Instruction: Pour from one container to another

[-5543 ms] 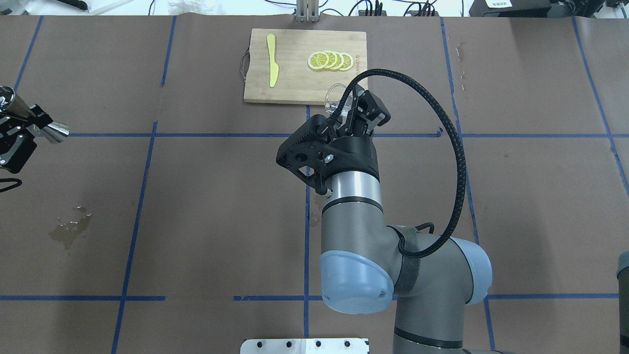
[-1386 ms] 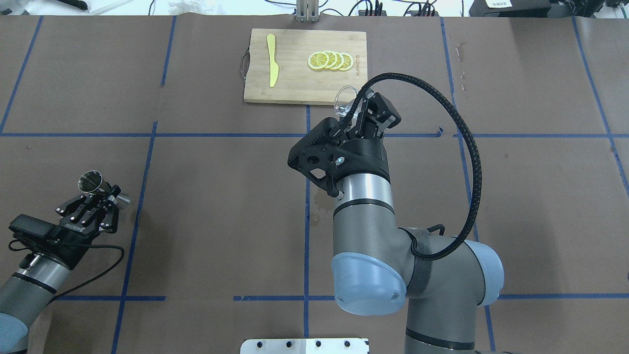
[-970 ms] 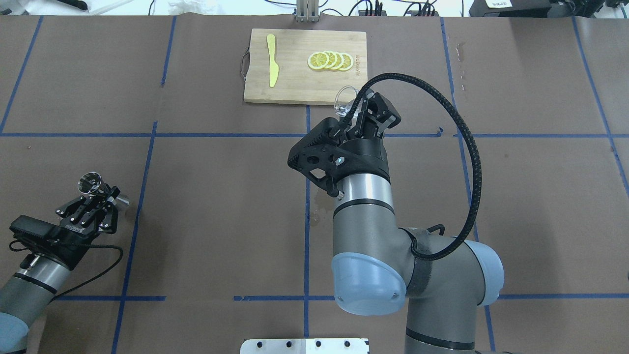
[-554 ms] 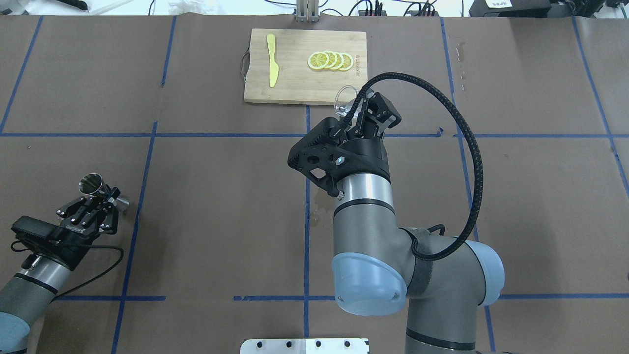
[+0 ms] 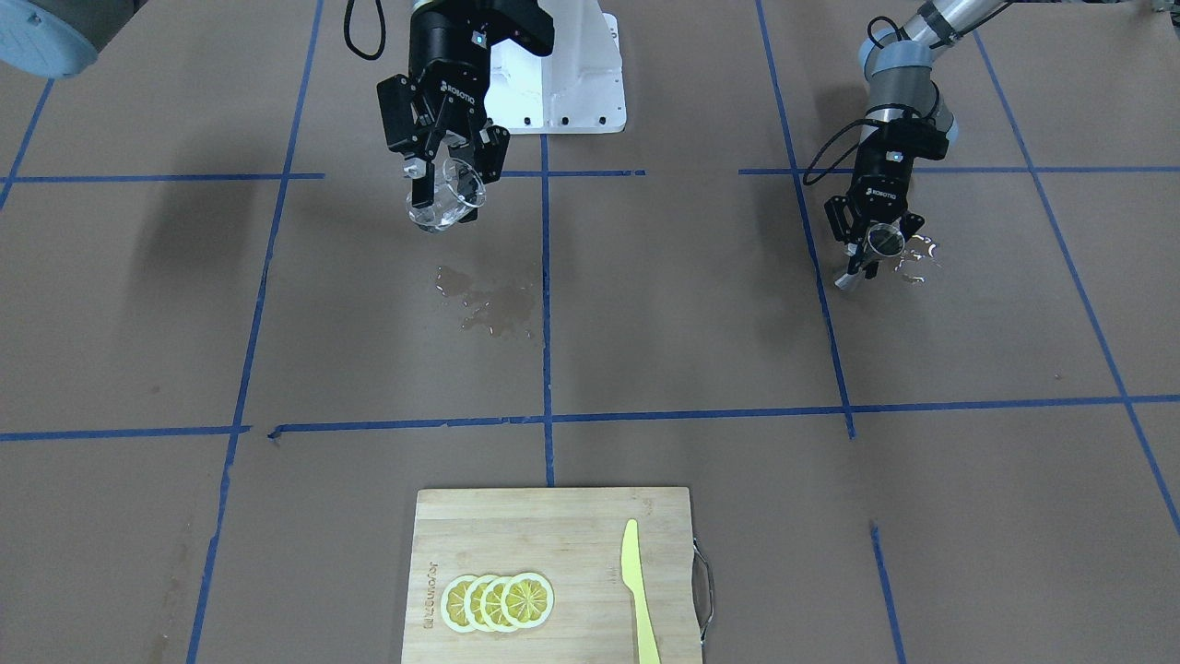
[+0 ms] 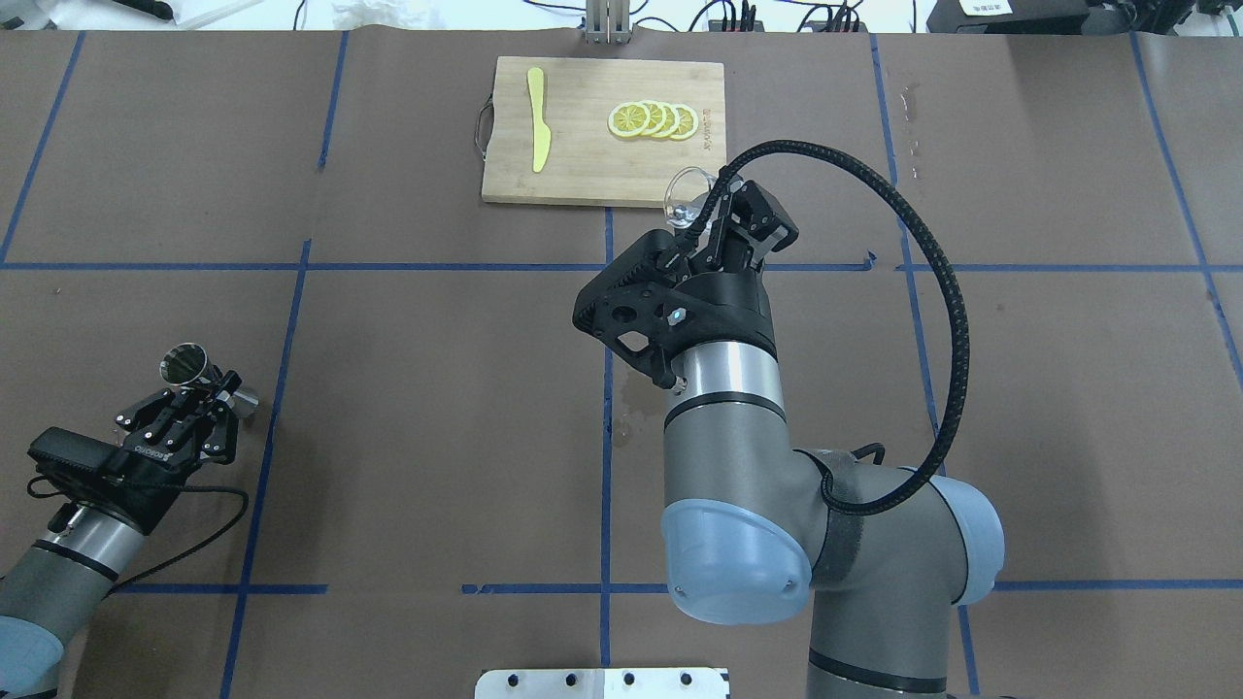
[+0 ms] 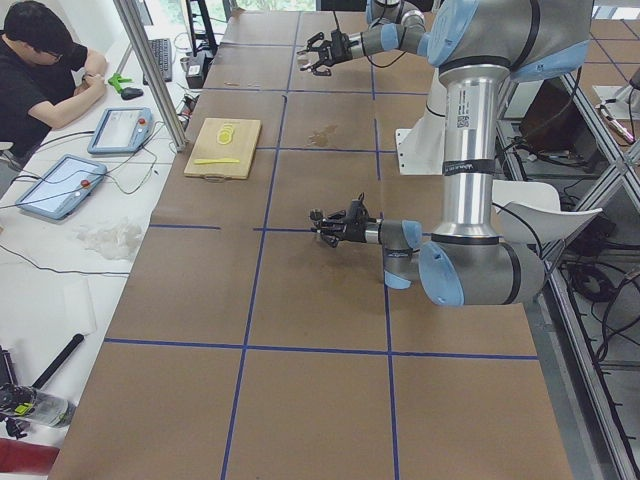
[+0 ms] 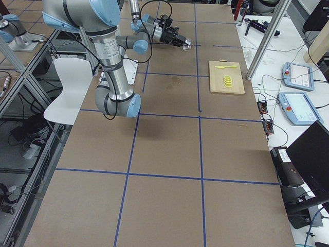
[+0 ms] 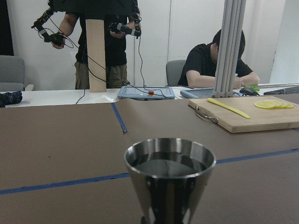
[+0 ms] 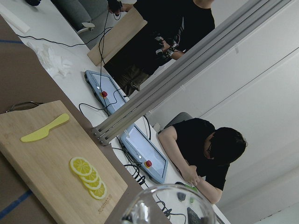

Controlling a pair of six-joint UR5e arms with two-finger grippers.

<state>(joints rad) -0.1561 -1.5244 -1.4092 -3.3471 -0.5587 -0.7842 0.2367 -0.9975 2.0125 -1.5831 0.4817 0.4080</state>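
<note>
A steel jigger (image 6: pixel 183 362) stands upright over the table's left part with my left gripper (image 6: pixel 199 396) shut on it. The left wrist view shows its open cone (image 9: pixel 169 173) close up and level. In the front-facing view the jigger (image 5: pixel 886 242) sits between the left gripper's (image 5: pixel 874 249) fingers, just above the paper. My right gripper (image 6: pixel 721 216) is shut on a clear glass (image 6: pixel 687 193), held in the air near the cutting board's front edge. The same glass (image 5: pixel 446 199) hangs tilted below the right gripper (image 5: pixel 444 173). Only its rim (image 10: pixel 168 205) shows in the right wrist view.
A bamboo cutting board (image 6: pixel 592 160) at the far centre carries lemon slices (image 6: pixel 653 119) and a yellow knife (image 6: pixel 537 118). A wet patch (image 5: pixel 489 304) marks the brown paper mid-table, and small droplets (image 5: pixel 920 254) lie beside the jigger. The white base plate (image 5: pixel 572 88) is on the robot's side.
Since 5.5 s ago the left arm has swung in from the table's left edge and set the jigger upright. Over the last second it barely moved. The right arm drifted slightly right.
</note>
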